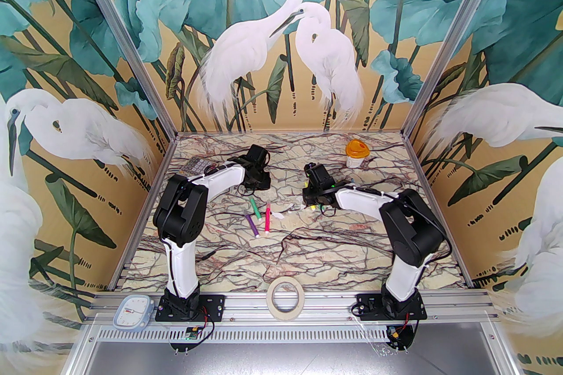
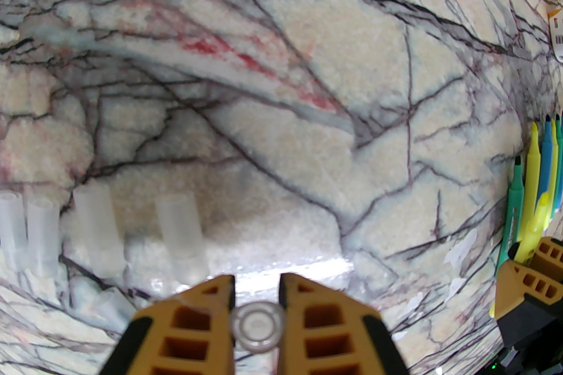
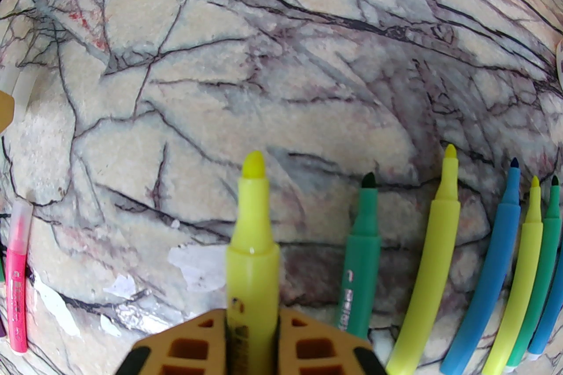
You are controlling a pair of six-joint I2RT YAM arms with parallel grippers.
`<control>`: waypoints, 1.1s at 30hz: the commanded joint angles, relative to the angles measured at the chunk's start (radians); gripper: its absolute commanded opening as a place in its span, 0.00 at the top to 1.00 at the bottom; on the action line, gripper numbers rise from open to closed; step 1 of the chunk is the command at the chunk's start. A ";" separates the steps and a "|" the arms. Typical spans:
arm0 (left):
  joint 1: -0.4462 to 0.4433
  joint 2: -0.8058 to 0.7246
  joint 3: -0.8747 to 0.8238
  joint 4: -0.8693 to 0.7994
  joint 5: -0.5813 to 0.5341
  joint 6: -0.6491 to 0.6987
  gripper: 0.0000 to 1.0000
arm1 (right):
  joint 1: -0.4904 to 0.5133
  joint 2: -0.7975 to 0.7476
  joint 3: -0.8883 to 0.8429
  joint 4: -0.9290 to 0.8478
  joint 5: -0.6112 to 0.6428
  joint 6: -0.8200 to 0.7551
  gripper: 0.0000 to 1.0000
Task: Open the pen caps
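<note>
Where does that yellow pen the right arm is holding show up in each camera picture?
Top external: yellow pen, a speck under the right end effector, just right of centre.
Left wrist: right edge, low down.
Right wrist: bottom centre, tip pointing up.
Shared landmark: the right end effector gripping it.

No legible text; print on green pen, pink pen blurred.

the white-and-black jointed left arm and right arm are built of glossy white shell links and rounded black joint housings. thin black cables are clipped along them behind the end effector. black screwed base plates are set farthest from the end effector. the fingers of the left gripper and right gripper are moulded in orange-yellow plastic, with rectangular cut-outs and black edging.
</note>
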 commanded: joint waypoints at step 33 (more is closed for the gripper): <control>-0.003 0.063 0.065 -0.030 0.065 0.031 0.60 | -0.001 0.025 0.031 -0.054 0.007 0.013 0.72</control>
